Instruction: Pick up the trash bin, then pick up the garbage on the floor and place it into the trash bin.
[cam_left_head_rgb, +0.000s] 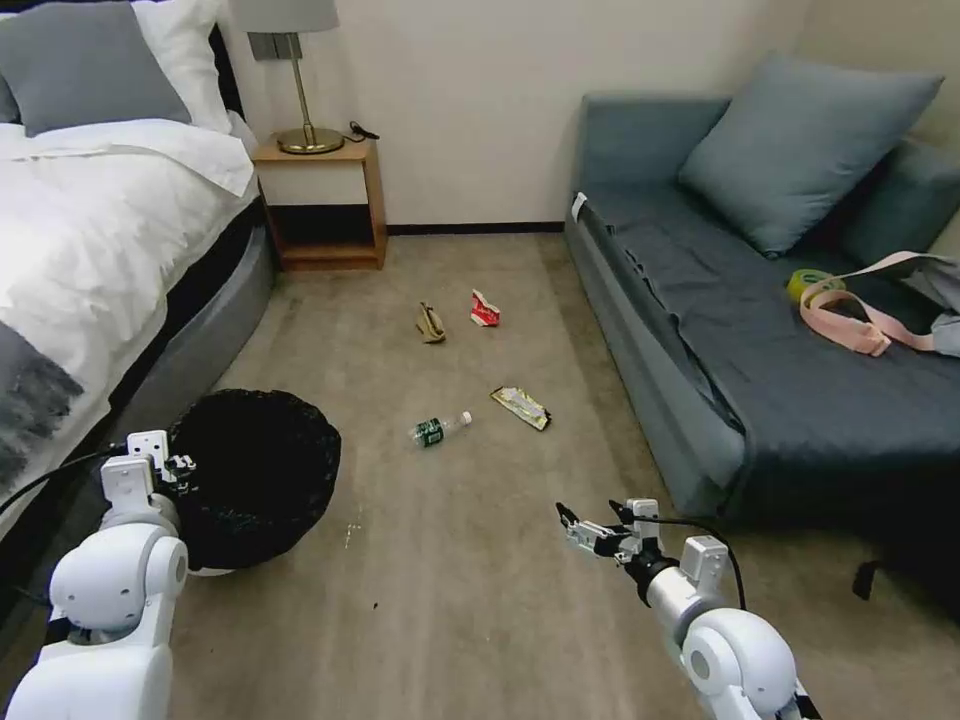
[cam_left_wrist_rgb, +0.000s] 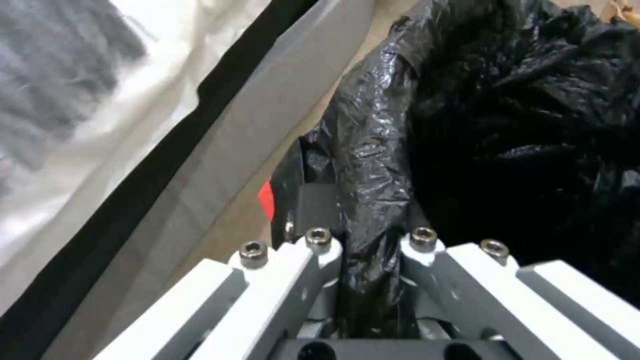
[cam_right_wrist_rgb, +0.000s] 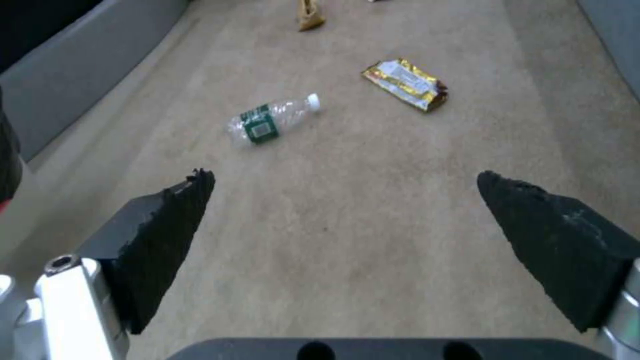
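Bed (cam_left_head_rgb: 90, 230) at far left, grey sofa (cam_left_head_rgb: 760, 380) at right, beige floor (cam_left_head_rgb: 450, 560) between, nightstand (cam_left_head_rgb: 325, 205) with lamp (cam_left_head_rgb: 300, 80) against back wall.

Trash bin (cam_left_head_rgb: 262, 478) held up off floor at lower left, just beside bed base; black bag liner (cam_left_wrist_rgb: 507, 125) draped over rim, strip of white body visible at bottom edge. Left gripper (cam_left_head_rgb: 170, 465) sat at bin's left rim, pinched shut on rim and liner fold; confirmed in left wrist view, left gripper (cam_left_wrist_rgb: 370, 240) with liner bunched between both jaws.

Right gripper (cam_left_head_rgb: 582, 522) hovered low over bare floor near sofa front, jaws spread wide, holding nothing. In right wrist view, right gripper (cam_right_wrist_rgb: 347, 180) pointed toward litter, both black fingertips (cam_right_wrist_rgb: 170, 225) apart with carpet between.

Garbage all on floor, ahead of right gripper, apart from it:
- clear bottle (cam_left_head_rgb: 438, 429) on its side, green label, white cap toward sofa; nearest to bin, between bin and wrapper. Also bottle (cam_right_wrist_rgb: 270, 121).
- yellow-black wrapper (cam_left_head_rgb: 521, 407) flat, just right of bottle. Also wrapper (cam_right_wrist_rgb: 405, 83).
- red-white carton scrap (cam_left_head_rgb: 484, 309) farther back, mid-floor.
- tan paper scrap (cam_left_head_rgb: 431, 322) just left of carton scrap.

Yellow tape roll (cam_left_head_rgb: 812, 284) on sofa beside pink strap (cam_left_head_rgb: 860, 325).
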